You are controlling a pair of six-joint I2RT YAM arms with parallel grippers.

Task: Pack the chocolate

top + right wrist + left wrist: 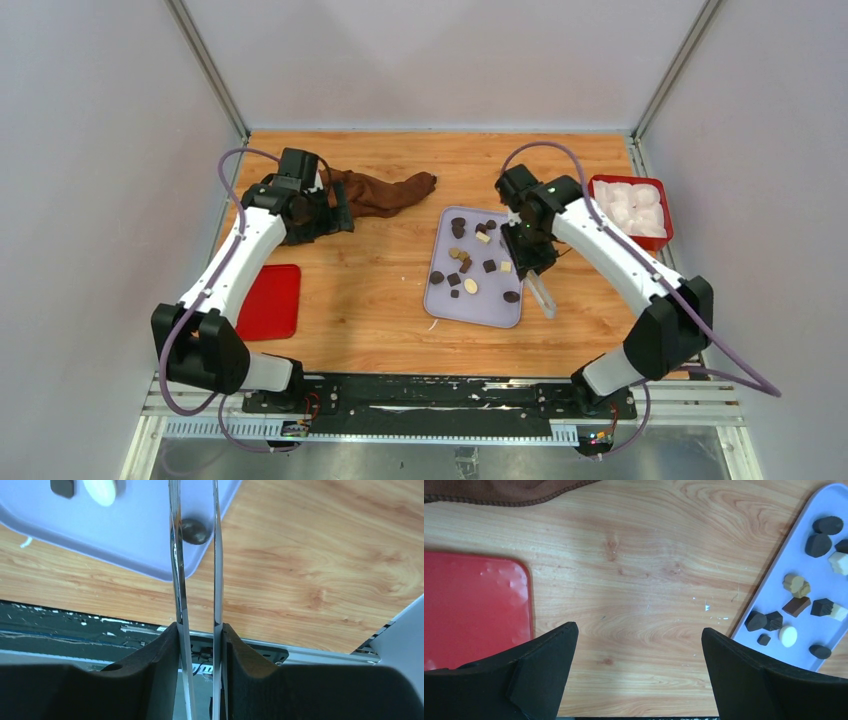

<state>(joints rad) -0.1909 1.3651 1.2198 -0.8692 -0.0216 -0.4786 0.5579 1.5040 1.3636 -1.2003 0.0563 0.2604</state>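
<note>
Right gripper point(200, 630) clamped on tongs point(175, 555) straddling a chocolate point(194, 531), left gripper point(639, 630) apart near cloth point(499, 490)

Both arms share one build: the left arm point(238, 255) and the right arm point(612, 248) carry smooth white shells on their long links, joined by chunky matte-black housings at base, elbow and wrist. A lilac cable point(222, 168) loops along the outside of the left arm, and a matching cable point(745, 383) trails from the right. What looks like a small green light point(551, 187) glows on the right wrist housing, though it is tiny. The left gripper point(639, 630) has broad, wedge-shaped black fingers point(549, 670) with a faintly grained matte surface; the right gripper point(200, 627) has the same black fingers, blunt at the tips.
</note>
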